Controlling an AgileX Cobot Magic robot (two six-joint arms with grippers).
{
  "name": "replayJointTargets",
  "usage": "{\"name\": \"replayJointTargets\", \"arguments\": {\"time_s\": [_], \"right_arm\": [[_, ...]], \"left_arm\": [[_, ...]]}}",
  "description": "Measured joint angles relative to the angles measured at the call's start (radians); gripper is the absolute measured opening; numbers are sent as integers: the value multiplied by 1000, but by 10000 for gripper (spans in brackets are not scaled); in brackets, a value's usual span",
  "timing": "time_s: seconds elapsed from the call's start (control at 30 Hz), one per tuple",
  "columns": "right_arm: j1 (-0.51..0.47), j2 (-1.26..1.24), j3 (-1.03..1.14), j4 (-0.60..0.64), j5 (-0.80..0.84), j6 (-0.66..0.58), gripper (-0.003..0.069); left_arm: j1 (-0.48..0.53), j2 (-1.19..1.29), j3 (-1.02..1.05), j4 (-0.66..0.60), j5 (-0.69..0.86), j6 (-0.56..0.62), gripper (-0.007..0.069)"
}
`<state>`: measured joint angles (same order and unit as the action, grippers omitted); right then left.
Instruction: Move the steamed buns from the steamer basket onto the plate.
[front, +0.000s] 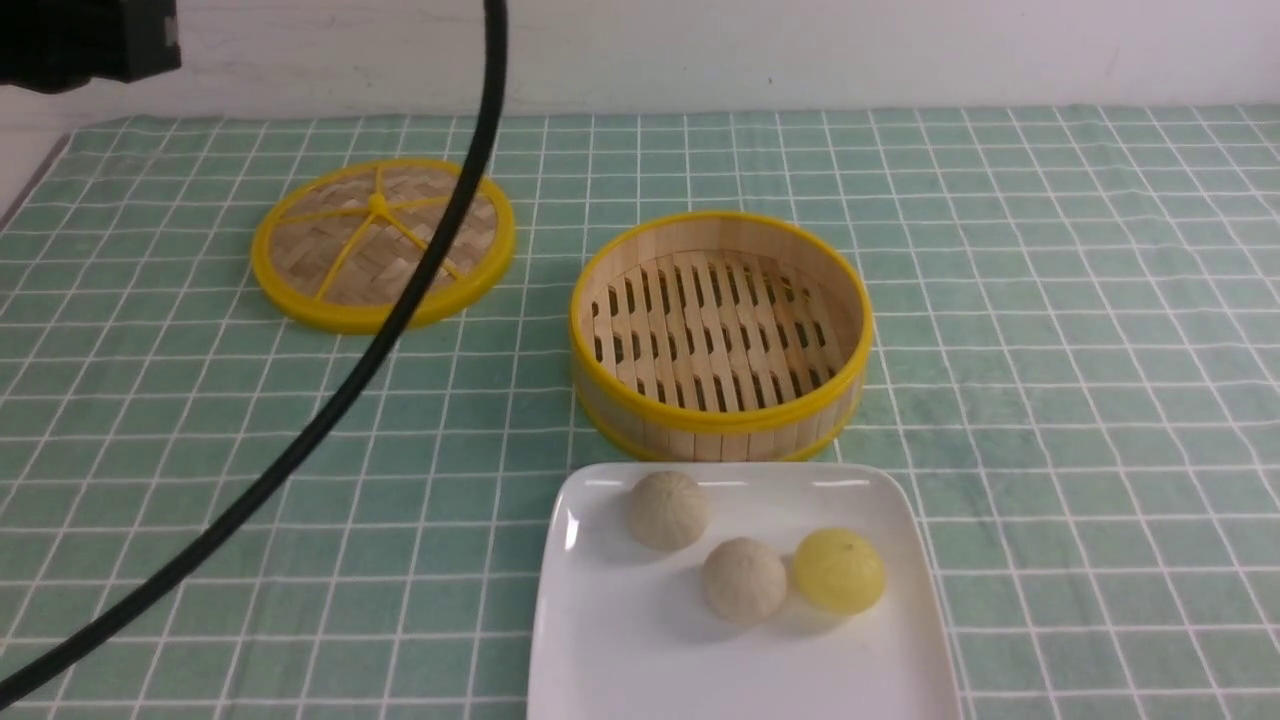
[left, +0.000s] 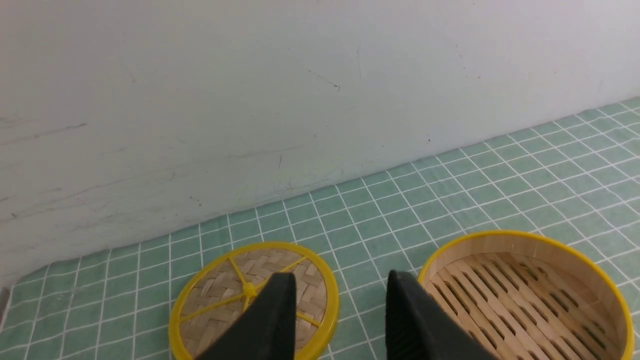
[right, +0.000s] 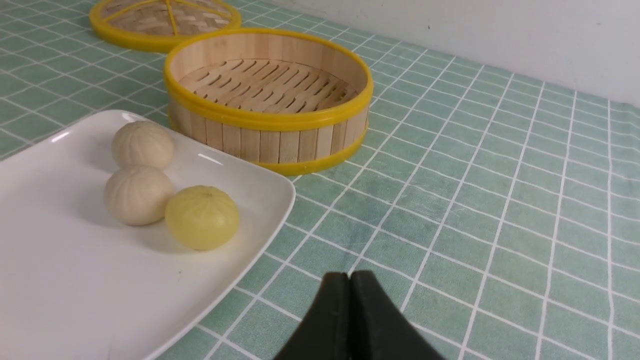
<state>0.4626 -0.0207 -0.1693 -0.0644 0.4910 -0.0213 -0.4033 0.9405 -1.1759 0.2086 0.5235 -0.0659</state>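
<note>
Three steamed buns lie on the white plate (front: 600, 650): a pale one (front: 668, 510) at the back, another pale one (front: 744, 580) nearer the front, and a yellow one (front: 839, 571) touching its right side. The steamer basket (front: 720, 400) stands just behind the plate with nothing on its slat floor. My right gripper (right: 349, 276) is shut with nothing in it, low over the cloth to the right of the plate (right: 65, 280). My left gripper (left: 340, 282) is open and holds nothing, raised above the table between the lid and the steamer basket (left: 525, 245). Neither gripper shows in the front view.
The flat woven lid (front: 383, 243) with yellow rim lies at the back left. A black cable (front: 420, 290) sweeps across the left of the front view, and a dark arm part (front: 85, 40) fills the top left corner. A white wall bounds the green checked cloth at the back.
</note>
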Motion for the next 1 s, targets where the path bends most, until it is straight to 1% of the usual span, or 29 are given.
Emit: {"name": "replayJointTargets", "arguments": {"time_s": [0.27,0.5,0.6,0.67,0.73,0.77,0.87,0.9,0.93,0.97,1.0], "right_arm": [[0,0,23,0,-5,0,18],[0,2,154,0,15,-5,26],[0,2,167,9,-29,-49,31],[0,2,171,41,-56,-98,34],[-8,2,173,64,-63,-116,36],[-33,2,174,84,-66,-124,37],[-114,2,175,87,-72,-129,41],[-169,2,176,87,-72,-131,42],[-177,2,176,87,-74,-131,43],[-227,2,176,87,-75,-132,44],[-250,2,176,87,-75,-132,44]], "left_arm": [[0,0,0,-1,-24,0,278],[0,0,0,-20,-25,0,278],[0,0,0,-32,-27,0,278],[0,0,0,-33,-28,0,278],[0,0,0,-33,-28,0,278],[0,0,0,-33,-28,0,278],[0,0,0,-33,-28,0,278],[0,0,0,-33,-28,0,278],[0,0,0,-33,-28,0,278],[0,0,0,-33,-28,0,278],[0,0,0,-33,-28,0,278]]}}
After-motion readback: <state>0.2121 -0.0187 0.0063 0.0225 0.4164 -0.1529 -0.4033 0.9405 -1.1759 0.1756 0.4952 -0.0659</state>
